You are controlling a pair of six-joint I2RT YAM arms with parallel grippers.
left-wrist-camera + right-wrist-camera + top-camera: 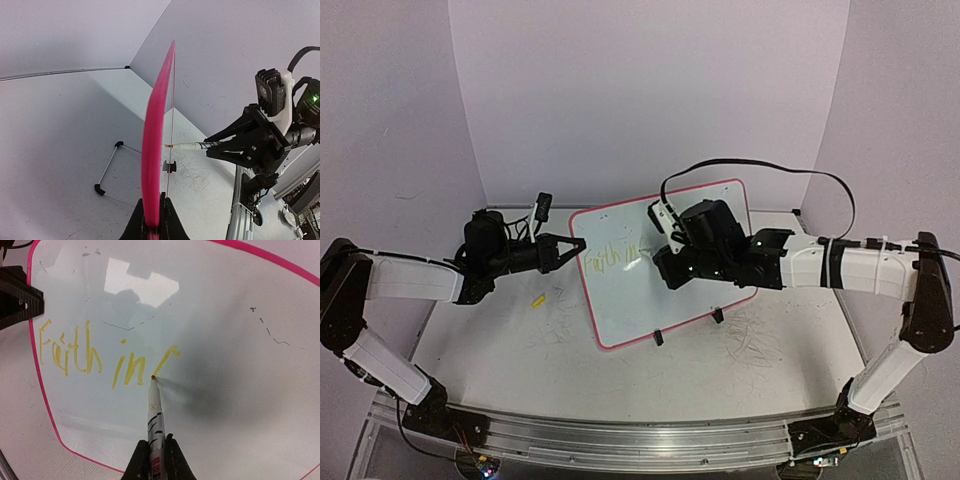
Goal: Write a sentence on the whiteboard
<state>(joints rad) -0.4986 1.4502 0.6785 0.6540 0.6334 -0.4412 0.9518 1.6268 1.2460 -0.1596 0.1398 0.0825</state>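
Note:
The whiteboard stands tilted on the table, white with a pink rim. My left gripper is shut on its left edge; in the left wrist view the board shows edge-on as a pink band between the closed jaws of that gripper. My right gripper is shut on a white marker with black stripes. Its orange tip touches the board face. The sentence reads "Faith in" in yellow, followed by one slanted stroke ending at the tip. From above, my right gripper is over the board's middle.
Two black clip feet hold the board's lower edge. A small yellow piece lies on the table left of the board. Grey scribbles mark the tabletop. A wire stand lies behind the board. Backdrop walls enclose the table.

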